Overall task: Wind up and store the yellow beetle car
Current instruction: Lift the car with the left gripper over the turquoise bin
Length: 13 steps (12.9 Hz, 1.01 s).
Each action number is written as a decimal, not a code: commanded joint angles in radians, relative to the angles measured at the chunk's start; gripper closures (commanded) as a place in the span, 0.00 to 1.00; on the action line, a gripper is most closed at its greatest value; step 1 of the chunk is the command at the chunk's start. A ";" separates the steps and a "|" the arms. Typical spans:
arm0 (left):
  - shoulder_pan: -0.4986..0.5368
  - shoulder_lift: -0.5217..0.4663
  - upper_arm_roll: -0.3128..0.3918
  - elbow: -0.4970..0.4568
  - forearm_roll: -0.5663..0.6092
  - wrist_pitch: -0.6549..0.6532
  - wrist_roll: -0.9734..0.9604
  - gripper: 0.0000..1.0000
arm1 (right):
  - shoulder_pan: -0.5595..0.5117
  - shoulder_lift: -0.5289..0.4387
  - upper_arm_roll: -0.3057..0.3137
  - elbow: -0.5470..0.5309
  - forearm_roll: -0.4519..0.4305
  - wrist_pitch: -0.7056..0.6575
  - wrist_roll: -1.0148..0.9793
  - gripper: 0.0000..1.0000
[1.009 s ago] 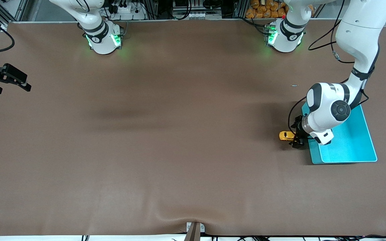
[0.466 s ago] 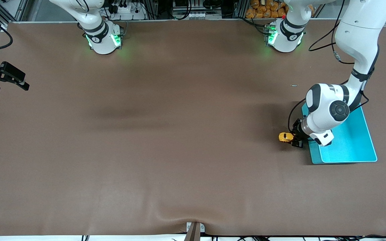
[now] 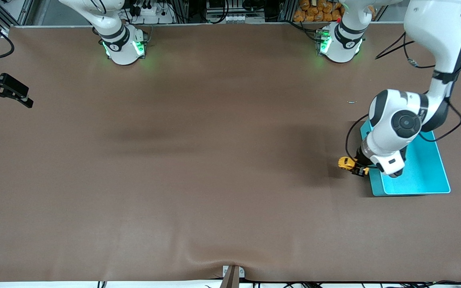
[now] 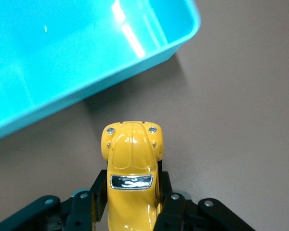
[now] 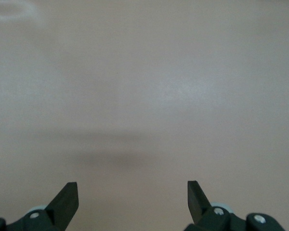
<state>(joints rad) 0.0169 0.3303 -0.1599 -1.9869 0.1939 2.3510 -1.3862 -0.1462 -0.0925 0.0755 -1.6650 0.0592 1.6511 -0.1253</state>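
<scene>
We see the left hand (image 4: 131, 211) clamped on the yellow beetle car (image 4: 131, 180), its fingers (image 4: 97, 192) pressing both flanks, held over the table (image 3: 214, 160) just beside the teal bin (image 3: 426, 176). The right hand (image 3: 8, 94) waits, fingers spread, at the right arm's end.

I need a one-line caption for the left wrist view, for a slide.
Left gripper shut on the yellow beetle car, held over the brown table beside the teal bin.
</scene>
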 commanded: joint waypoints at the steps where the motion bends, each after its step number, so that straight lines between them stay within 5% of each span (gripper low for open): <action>1: 0.060 -0.065 -0.001 -0.007 0.021 -0.053 0.166 1.00 | 0.013 -0.015 -0.011 0.008 -0.016 -0.027 0.012 0.00; 5: 0.191 -0.094 -0.001 -0.007 0.012 -0.079 0.537 1.00 | 0.111 -0.012 -0.115 0.018 -0.018 -0.027 0.007 0.00; 10: 0.282 -0.106 0.002 -0.041 0.010 -0.087 1.000 1.00 | 0.137 -0.007 -0.132 0.021 -0.038 -0.025 0.010 0.00; 13: 0.302 -0.102 0.002 -0.073 0.019 -0.087 1.116 1.00 | 0.134 -0.004 -0.131 0.024 -0.036 -0.024 0.012 0.00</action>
<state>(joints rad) 0.3003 0.2571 -0.1496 -2.0194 0.1944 2.2738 -0.3292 -0.0343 -0.0946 -0.0378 -1.6559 0.0386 1.6387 -0.1260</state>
